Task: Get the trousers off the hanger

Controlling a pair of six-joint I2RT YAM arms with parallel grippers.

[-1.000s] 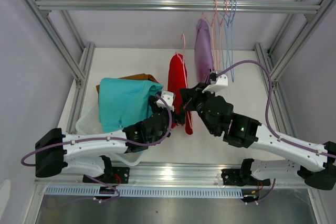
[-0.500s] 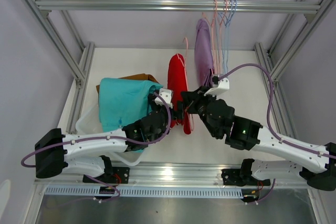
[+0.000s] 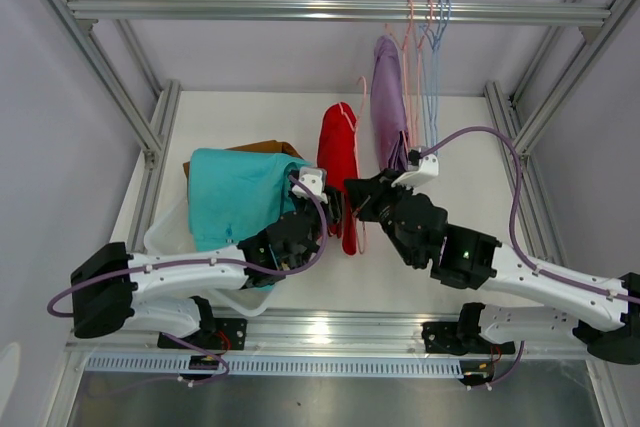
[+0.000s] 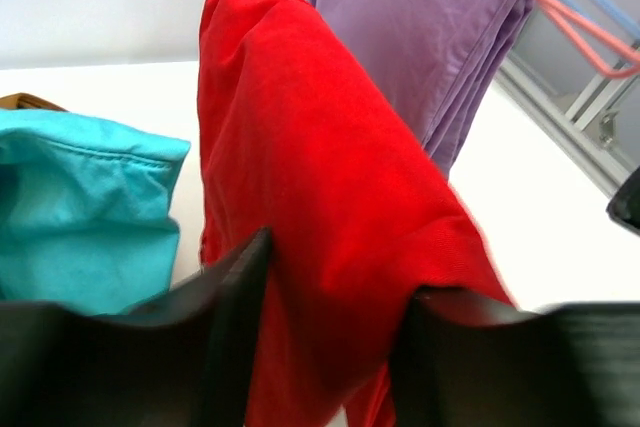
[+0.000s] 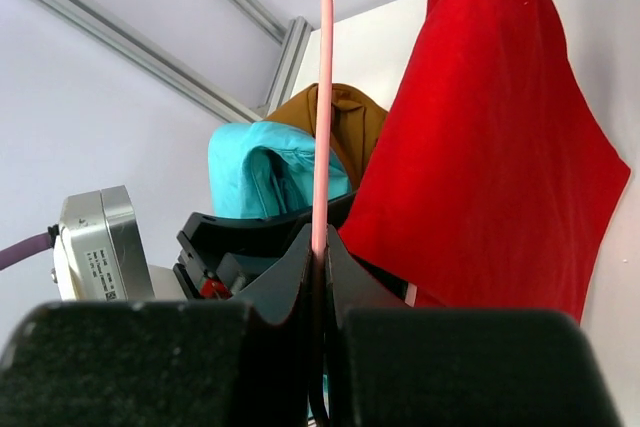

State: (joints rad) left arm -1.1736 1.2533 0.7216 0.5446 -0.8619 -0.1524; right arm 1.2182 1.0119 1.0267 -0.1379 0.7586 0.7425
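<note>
The red trousers (image 3: 338,162) hang folded over a pink hanger (image 3: 362,235) in mid-air between the two arms. My left gripper (image 3: 335,209) has come in from the left at their lower part. In the left wrist view its jaws press on both sides of the red trousers (image 4: 320,197), and the cloth fills the left gripper (image 4: 340,267). My right gripper (image 5: 320,242) is shut on the thin pink hanger (image 5: 321,97), with the red trousers (image 5: 490,147) just to its left. Lilac trousers (image 3: 387,97) hang on the rail behind.
Teal trousers (image 3: 235,197) lie over brown ones (image 3: 270,148) in a white bin (image 3: 165,237) at the left. Several bare pink and blue hangers (image 3: 430,47) hang from the top rail (image 3: 300,10) beside the lilac trousers. Aluminium frame posts stand at both sides.
The left gripper's jaws have come in from wide open onto the red trousers. The right arm has shifted the hanger slightly, and the hook has swung a little to the right.
</note>
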